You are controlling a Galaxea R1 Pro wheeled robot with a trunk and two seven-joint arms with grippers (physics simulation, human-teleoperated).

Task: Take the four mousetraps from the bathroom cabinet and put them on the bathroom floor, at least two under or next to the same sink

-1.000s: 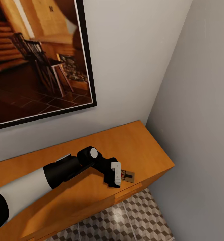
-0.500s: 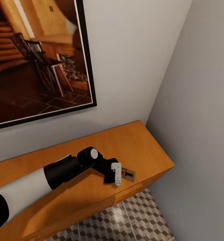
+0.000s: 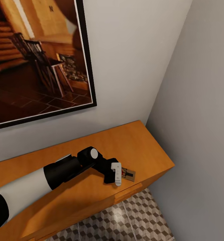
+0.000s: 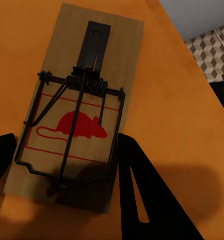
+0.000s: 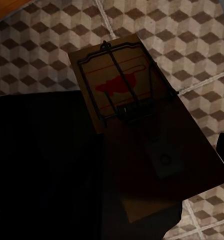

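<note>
Jaws, left: our left gripper [image 4: 66, 165] has closed on a mousetrap, one dark finger [image 4: 142, 190] pressing each long side of it. That trap lies flat on the cabinet [image 3: 138, 144] top, near its front edge, toward the corner where the two grey walls meet. Jaws, right: we see our right gripper [image 5: 142, 165] only as dark shapes; a second mousetrap [image 5: 137, 115] hangs tilted in it above the bathroom floor [image 5: 51, 40], apparently pinched, wire and red mark facing the camera. Also noted: a framed picture [image 3: 35, 57] on the wall above the cabinet.
</note>
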